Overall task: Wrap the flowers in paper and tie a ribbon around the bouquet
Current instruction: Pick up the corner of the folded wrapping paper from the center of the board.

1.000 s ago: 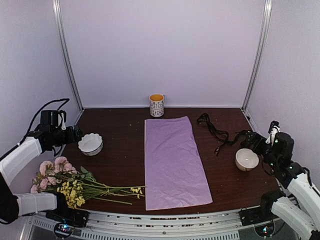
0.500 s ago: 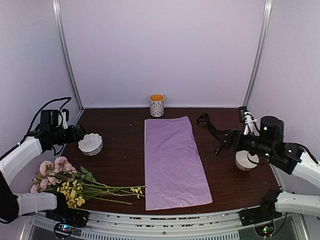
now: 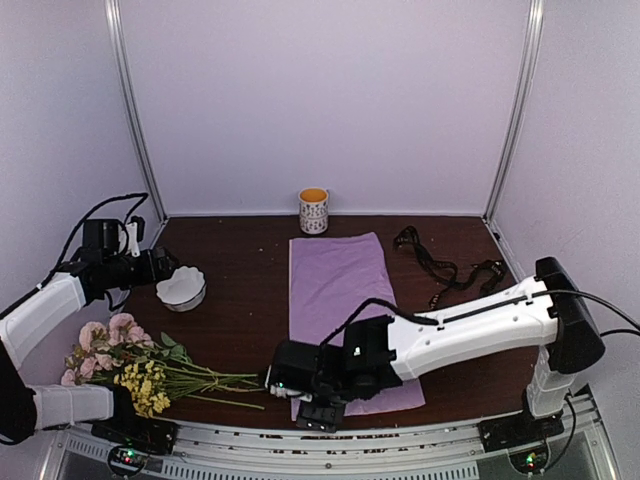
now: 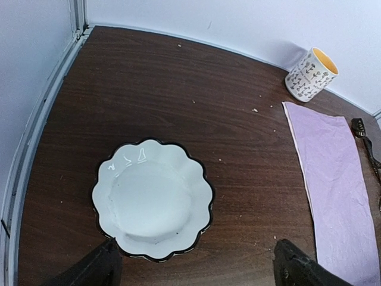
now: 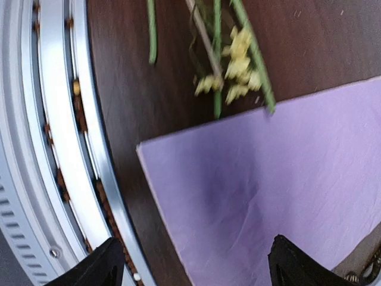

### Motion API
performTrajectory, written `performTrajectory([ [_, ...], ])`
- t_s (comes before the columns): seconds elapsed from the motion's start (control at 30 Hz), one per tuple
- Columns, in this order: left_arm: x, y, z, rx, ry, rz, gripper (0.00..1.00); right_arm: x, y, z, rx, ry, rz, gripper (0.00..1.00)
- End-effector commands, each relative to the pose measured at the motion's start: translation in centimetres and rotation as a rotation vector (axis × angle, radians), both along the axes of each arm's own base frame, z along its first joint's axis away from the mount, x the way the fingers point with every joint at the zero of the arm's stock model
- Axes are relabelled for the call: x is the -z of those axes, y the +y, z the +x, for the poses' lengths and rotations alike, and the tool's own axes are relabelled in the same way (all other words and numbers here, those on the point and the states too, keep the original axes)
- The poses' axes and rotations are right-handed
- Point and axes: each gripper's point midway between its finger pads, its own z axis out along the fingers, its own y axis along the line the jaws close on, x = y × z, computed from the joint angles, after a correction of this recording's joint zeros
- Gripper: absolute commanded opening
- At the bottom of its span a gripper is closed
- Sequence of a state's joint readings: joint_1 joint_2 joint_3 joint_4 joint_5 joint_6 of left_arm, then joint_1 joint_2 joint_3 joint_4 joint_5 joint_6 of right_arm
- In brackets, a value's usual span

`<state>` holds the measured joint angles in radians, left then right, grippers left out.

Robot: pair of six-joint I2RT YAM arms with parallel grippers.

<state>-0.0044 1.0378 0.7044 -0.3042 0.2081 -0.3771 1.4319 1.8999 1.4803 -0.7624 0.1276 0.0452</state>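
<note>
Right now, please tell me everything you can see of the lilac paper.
The paper is a thin lilac-pink rectangular sheet, faintly creased, lying flat and unfolded on the dark table, its long side running toward the mug. Stem tips of the flowers reach its left edge near the front corner. The open right gripper hangs over that corner; contact cannot be told.

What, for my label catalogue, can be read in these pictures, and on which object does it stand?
No text is legible in any view.
The mug: dark printed motifs only, no letters made out.
The ribbon: too small to show any lettering.
</note>
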Motion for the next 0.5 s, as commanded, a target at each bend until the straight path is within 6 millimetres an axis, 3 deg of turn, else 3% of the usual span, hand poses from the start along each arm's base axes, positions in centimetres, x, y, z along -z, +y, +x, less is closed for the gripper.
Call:
performTrajectory([
  [0.0,-1.6,-0.9,0.4,0.034,-0.069,-0.026,0.91,1.6,-7.7,0.6,-0.077,-0.152,-0.333,0.83],
  [0.3,-1.6,-1.2,0.5,0.047,-0.067,-0.033,0.91,5.2,-15.5,-0.3,-0.104,-0.203,-0.532,0.72],
  [0.47,-1.6,-1.1,0.5,0.041,-0.071,-0.022,0.91,5.8,-16.8,0.5,-0.114,-0.261,-0.577,0.66],
])
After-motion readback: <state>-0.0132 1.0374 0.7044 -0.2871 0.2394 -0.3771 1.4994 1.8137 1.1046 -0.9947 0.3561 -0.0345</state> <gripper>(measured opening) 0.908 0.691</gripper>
